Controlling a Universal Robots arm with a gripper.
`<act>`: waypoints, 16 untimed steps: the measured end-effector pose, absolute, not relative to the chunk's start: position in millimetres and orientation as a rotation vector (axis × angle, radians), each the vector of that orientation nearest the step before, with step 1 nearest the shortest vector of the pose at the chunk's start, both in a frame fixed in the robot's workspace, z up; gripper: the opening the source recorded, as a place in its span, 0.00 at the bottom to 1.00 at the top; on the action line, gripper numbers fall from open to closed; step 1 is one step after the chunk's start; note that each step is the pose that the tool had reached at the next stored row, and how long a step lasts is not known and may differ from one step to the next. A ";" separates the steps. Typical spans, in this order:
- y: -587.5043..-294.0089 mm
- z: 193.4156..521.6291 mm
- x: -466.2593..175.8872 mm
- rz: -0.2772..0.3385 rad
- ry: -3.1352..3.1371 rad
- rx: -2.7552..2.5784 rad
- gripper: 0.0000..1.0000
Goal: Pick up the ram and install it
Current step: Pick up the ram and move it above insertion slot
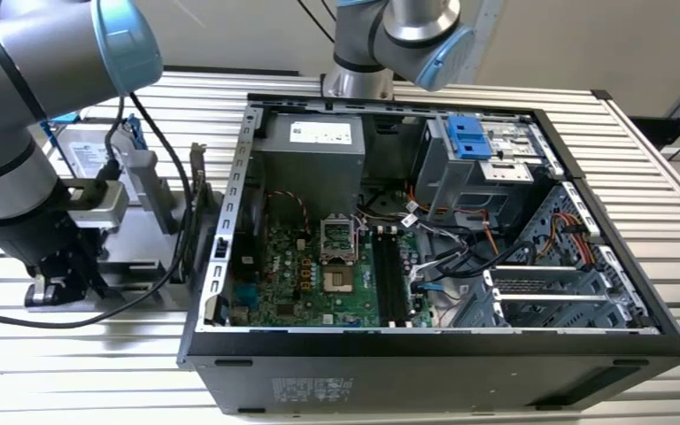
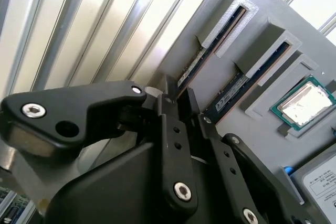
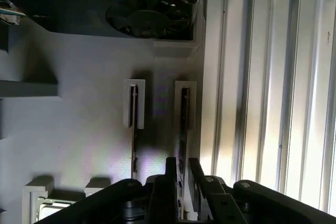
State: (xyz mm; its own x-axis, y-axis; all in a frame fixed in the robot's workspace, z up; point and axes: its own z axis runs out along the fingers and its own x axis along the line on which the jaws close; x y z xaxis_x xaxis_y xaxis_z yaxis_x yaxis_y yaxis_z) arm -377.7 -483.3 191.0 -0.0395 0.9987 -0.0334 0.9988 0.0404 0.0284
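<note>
On the slatted metal tabletop (image 1: 659, 204), toward the exterior view's left, a matte grey moulded holder plate (image 3: 79, 140) lies flat with raised, squared pockets that carry loose computer parts. The ram (image 3: 184, 124) stands on its long edge in one narrow pocket, a thin, dark bluish board with darker chips along its face; in the second wrist view its slim edge (image 2: 210, 49) runs out of the pocket's grey walls toward the arm. A second memory stick (image 3: 135, 129) of the same shape sits in the neighbouring pocket, just beside it and parallel. The gripper (image 3: 182, 174), built of black, angular links with bright screw heads, hangs low over the plate, and its jaws stand narrowly parted, one on each side of the ram's near end; a sliver of gap shows between them and the board, so the stick is straddled rather than clamped, and it rests in its pocket. The same plate holds a black graphics card (image 3: 105, 9) with a round fan, a square processor (image 2: 303, 100) with a shiny metal lid in a green frame, and a silver hard drive (image 1: 81, 150). At the middle of the exterior view an open black computer case (image 1: 435, 341) lies on its side, holding a green motherboard (image 1: 305, 266), a grey boxy power supply (image 1: 311, 159) and bundles of cables.
</note>
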 end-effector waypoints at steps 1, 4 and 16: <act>-483.3 191.0 -377.7 -0.004 2.234 2.146 1.00; -483.4 191.0 -377.6 -0.004 2.234 2.146 1.00; -483.4 191.0 -377.7 -0.004 2.234 2.146 0.00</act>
